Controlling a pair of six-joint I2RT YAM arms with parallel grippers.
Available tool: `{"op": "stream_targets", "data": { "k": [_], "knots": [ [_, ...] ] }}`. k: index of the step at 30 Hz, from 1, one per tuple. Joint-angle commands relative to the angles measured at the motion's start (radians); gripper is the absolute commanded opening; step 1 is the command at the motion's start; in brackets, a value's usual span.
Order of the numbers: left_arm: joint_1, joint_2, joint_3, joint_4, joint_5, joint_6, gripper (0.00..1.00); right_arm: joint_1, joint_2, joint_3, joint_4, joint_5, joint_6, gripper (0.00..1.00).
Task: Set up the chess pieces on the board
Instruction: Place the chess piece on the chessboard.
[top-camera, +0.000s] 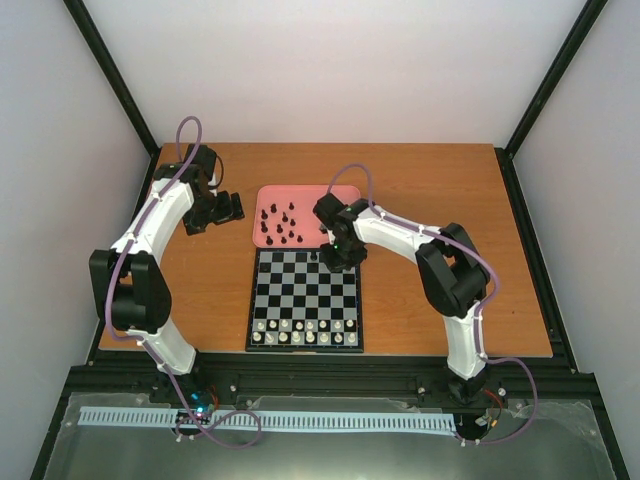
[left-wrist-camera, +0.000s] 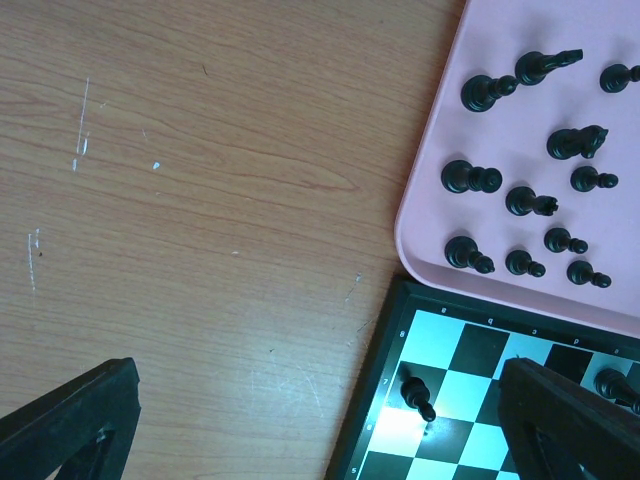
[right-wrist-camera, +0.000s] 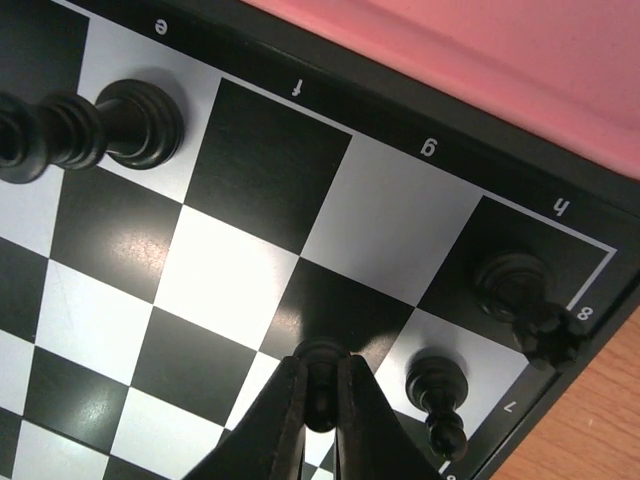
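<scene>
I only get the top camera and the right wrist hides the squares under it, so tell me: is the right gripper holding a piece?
Observer: Yes. The right wrist view shows the right gripper shut on a small black piece, at dark square g7.
Operator: Is the square beside it, toward the edge, taken?
Observer: Yes, h7 holds a black pawn.
Operator: And is the left gripper carrying anything?
Observer: No. Its wrist view shows the left gripper wide open with nothing between the fingers, over the table just off the board.
</scene>
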Motion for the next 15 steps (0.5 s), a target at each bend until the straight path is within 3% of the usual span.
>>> {"op": "stream_targets", "data": {
  "k": [1,15],
  "knots": [
    [-0.002,-0.001,0.012,0.016,-0.001,-0.012,1.00,-0.004,0.020,0.030,0.012,-0.007,-0.012,0.05],
    [-0.002,0.003,0.008,0.019,0.004,-0.012,1.00,-0.004,0.042,0.044,-0.008,-0.016,-0.020,0.08]
  ]
}}
